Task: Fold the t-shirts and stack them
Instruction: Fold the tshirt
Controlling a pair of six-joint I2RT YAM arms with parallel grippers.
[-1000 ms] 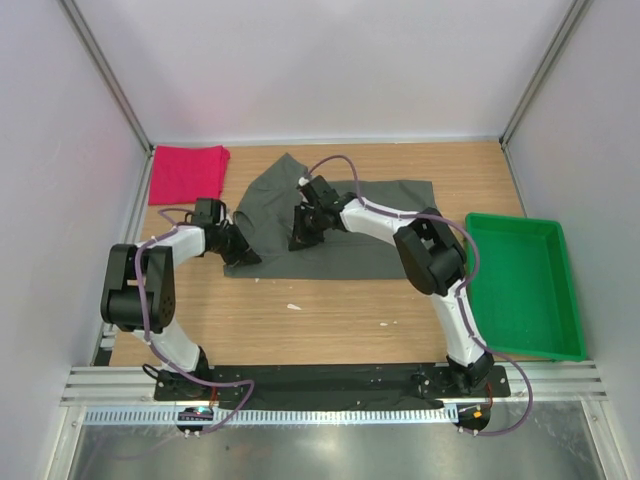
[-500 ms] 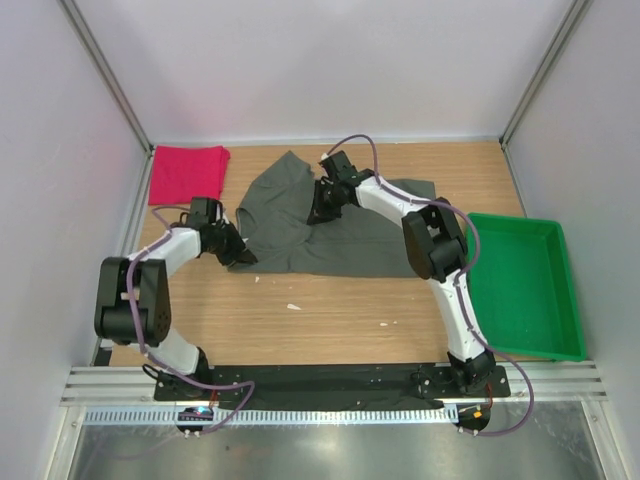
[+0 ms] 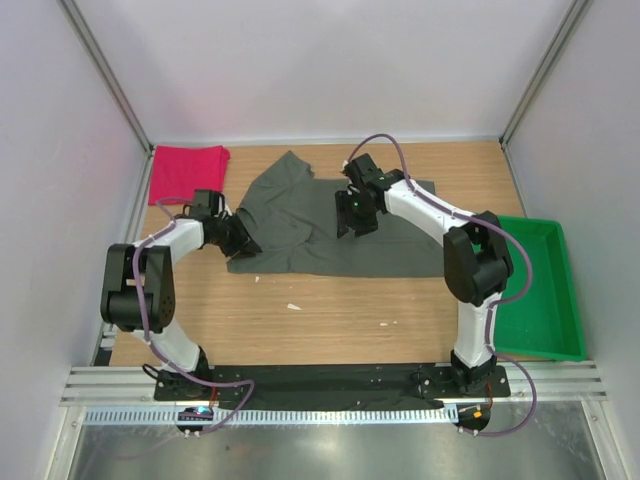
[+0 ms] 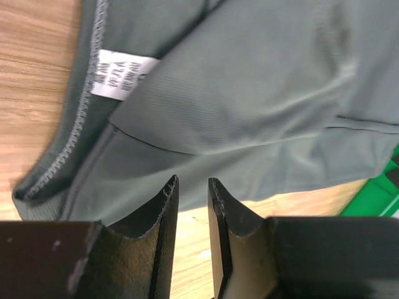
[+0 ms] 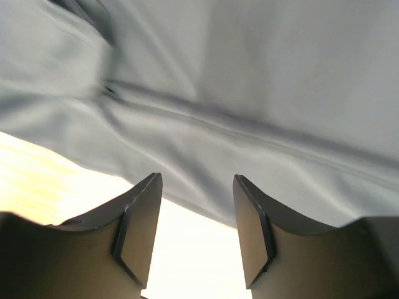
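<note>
The grey shirt (image 3: 310, 225) lies in the middle of the table (image 3: 330, 310). It is partly folded, with one side turned over onto itself, but it is lumpy and not yet a neat square. The red shirt (image 3: 187, 172) sits far off in the back left corner, folded small. The two shirts are well apart, so no stacking has been done. The green tray (image 3: 525, 285) is off to the right.

The step in hand looks like folding the grey shirt. The next move probably needs both pincers to take hold of an edge and bring it over flat, without dragging the whole shirt along.

The left pincer (image 3: 244, 246) is at the shirt's left edge. From its own camera, the left pincer (image 4: 191, 182) has its jaws only a little apart, with nothing between them. The cloth and a white tag (image 4: 118, 80) lie just ahead.

The right pincer (image 3: 351, 226) hangs over the middle of the shirt. Close up, the right pincer (image 5: 196, 180) is wider apart and holds nothing.
</note>
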